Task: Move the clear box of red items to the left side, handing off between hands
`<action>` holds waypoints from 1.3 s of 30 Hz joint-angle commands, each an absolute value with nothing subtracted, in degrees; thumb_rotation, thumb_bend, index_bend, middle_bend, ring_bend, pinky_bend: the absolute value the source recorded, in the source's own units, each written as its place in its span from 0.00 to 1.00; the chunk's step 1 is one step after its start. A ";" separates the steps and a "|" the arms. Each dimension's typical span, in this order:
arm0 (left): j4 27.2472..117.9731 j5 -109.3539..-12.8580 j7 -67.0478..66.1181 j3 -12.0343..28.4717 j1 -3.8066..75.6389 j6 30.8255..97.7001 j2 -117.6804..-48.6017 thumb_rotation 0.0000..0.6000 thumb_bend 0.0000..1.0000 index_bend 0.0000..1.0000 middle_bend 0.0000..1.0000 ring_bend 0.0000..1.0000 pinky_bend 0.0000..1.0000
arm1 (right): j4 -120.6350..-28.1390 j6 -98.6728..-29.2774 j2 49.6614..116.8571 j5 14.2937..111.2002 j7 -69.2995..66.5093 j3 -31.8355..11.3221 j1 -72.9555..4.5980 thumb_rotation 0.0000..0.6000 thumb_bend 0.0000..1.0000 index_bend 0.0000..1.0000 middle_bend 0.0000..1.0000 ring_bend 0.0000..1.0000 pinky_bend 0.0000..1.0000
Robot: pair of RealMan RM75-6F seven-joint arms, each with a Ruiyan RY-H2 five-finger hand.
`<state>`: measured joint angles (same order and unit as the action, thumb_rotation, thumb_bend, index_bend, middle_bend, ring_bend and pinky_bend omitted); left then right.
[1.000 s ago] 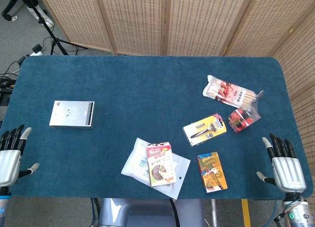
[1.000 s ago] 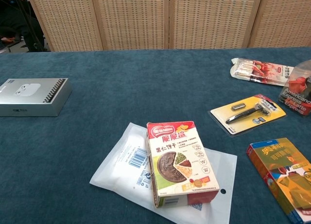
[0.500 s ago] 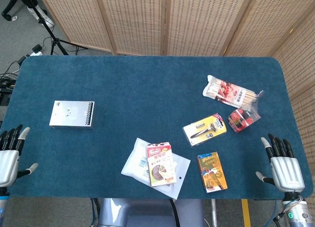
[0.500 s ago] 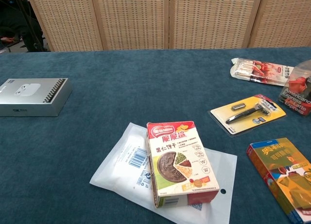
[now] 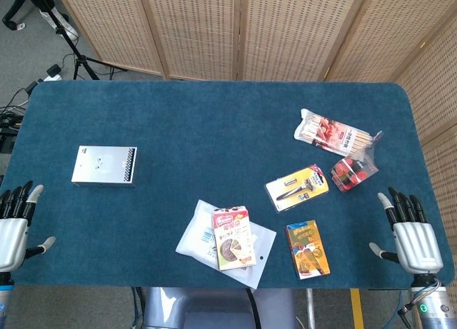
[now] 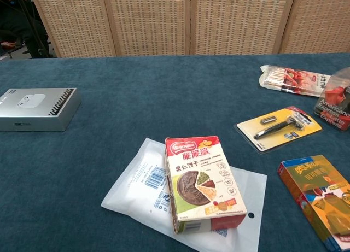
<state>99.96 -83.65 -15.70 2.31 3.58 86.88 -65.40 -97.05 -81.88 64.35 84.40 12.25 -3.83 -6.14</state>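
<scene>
The clear box of red items (image 5: 353, 171) lies on the blue table at the right, just below the stick packet; the chest view shows it cut by the right edge (image 6: 334, 106). My right hand (image 5: 409, 233) hovers at the table's near right corner, fingers spread and empty, well short of the box. At the near left edge, my left hand (image 5: 14, 228) is likewise spread and empty. Neither hand appears in the chest view.
A yellow razor card (image 5: 297, 185) lies left of the clear box, a stick packet (image 5: 334, 132) behind it. An orange snack box (image 5: 308, 249), a biscuit carton (image 5: 233, 237) on a white pouch (image 5: 200, 233), and a silver box (image 5: 104, 165) also sit on the table (image 5: 214, 122).
The right hand has drifted a little toward the table's near edge, while the left hand has stayed still. Objects have not moved.
</scene>
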 commanded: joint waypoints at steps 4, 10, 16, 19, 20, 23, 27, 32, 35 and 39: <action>99.50 -82.83 -16.80 2.56 4.02 86.08 -66.11 1.00 0.00 0.00 0.00 0.00 0.00 | -99.69 -73.48 60.48 79.24 14.28 -8.56 -12.60 1.00 0.09 0.00 0.00 0.00 0.00; 99.13 -82.99 -18.25 2.56 4.20 86.17 -67.08 1.00 0.00 0.00 0.00 0.00 0.00 | -100.67 -55.60 55.18 69.20 13.93 -12.19 -22.73 1.00 0.09 0.00 0.00 0.00 0.00; 98.63 -82.68 -18.60 2.69 4.44 85.81 -67.60 1.00 0.00 0.00 0.00 0.00 0.00 | -96.97 -46.67 55.83 60.71 17.52 -13.36 -29.50 1.00 0.09 0.00 0.00 0.00 0.00; 98.21 -82.22 -18.67 2.82 4.66 85.37 -67.89 1.00 0.00 0.00 0.00 0.00 0.00 | -95.09 -44.29 56.46 56.36 19.48 -13.71 -32.68 1.00 0.09 0.00 0.00 0.00 0.00; 98.11 -82.10 -18.70 2.84 4.74 85.18 -67.96 1.00 0.00 0.00 0.00 0.00 0.00 | -94.72 -44.02 56.55 55.65 19.79 -13.83 -33.28 1.00 0.09 0.00 0.00 0.00 0.00; 97.75 -81.66 -18.77 2.97 5.01 84.66 -68.18 1.00 0.00 0.00 0.00 0.00 0.00 | -93.67 -42.57 56.62 52.80 20.66 -13.74 -35.33 1.00 0.09 0.00 0.00 0.00 0.00; 97.40 -80.99 -18.89 3.18 5.20 84.28 -68.41 1.00 0.00 0.00 0.00 0.00 0.00 | -91.86 -39.68 56.75 49.59 20.59 -13.05 -37.79 1.00 0.09 0.00 0.00 0.00 0.00; 98.51 -81.09 -20.27 2.93 4.89 84.93 -68.14 1.00 0.00 0.00 0.00 0.00 0.00 | -88.97 -36.43 57.38 45.85 20.89 -11.23 -40.15 1.00 0.09 0.00 0.00 0.00 0.00; 98.86 -82.39 -20.40 2.71 4.64 86.05 -68.21 1.00 0.00 0.00 0.00 0.00 0.00 | -87.00 -34.59 57.86 43.87 20.41 -10.31 -41.49 1.00 0.09 0.00 0.00 0.00 0.00; 98.73 -82.52 -20.71 2.50 4.63 85.95 -68.40 1.00 0.00 0.00 0.00 0.00 0.00 | -83.97 -32.72 58.90 42.41 19.38 -9.23 -42.84 1.00 0.09 0.00 0.00 0.00 0.00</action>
<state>98.75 -82.59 -20.64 2.53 4.62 86.03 -68.37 -85.00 -33.54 58.37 43.01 19.89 -9.79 -42.18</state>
